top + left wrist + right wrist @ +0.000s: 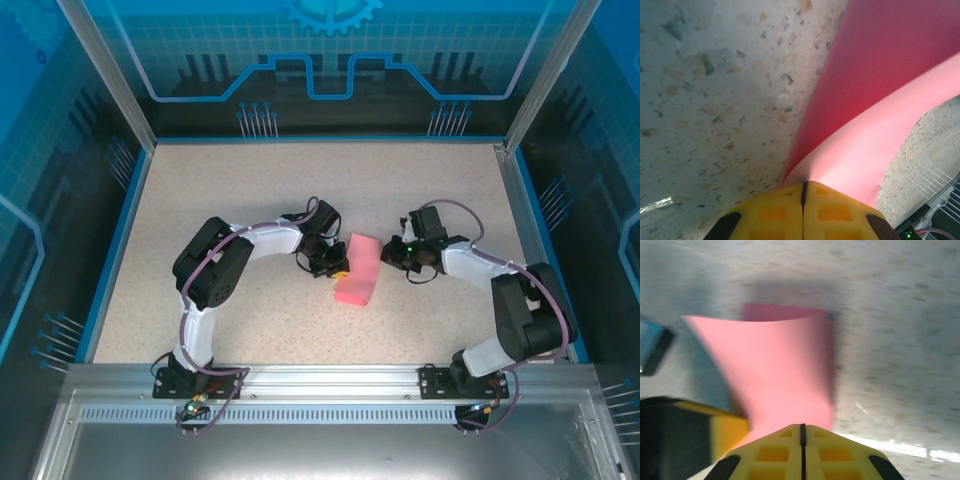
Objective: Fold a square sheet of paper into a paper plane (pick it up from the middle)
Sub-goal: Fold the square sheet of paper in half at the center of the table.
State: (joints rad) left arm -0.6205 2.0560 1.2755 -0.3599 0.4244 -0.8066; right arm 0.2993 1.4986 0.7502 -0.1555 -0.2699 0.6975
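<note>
The square sheet of paper (358,272) is pink and bent into a loose, narrow fold at the middle of the table, held by the left arm. My left gripper (340,266) is shut on its left edge. In the left wrist view the yellow fingertips (803,184) meet, and the sheet (890,75) curves up out of them. My right gripper (392,256) is shut beside the right edge. There the closed tips (802,426) hold nothing, and the sheet (775,360) lies beyond them. The paper plane is out of view.
The speckled beige table (240,190) has a blue rim and clear walls on three sides. A metal rail (320,375) runs along the near edge by the arm bases. A yellow finger of the left gripper (727,432) shows close beside the right gripper's tips.
</note>
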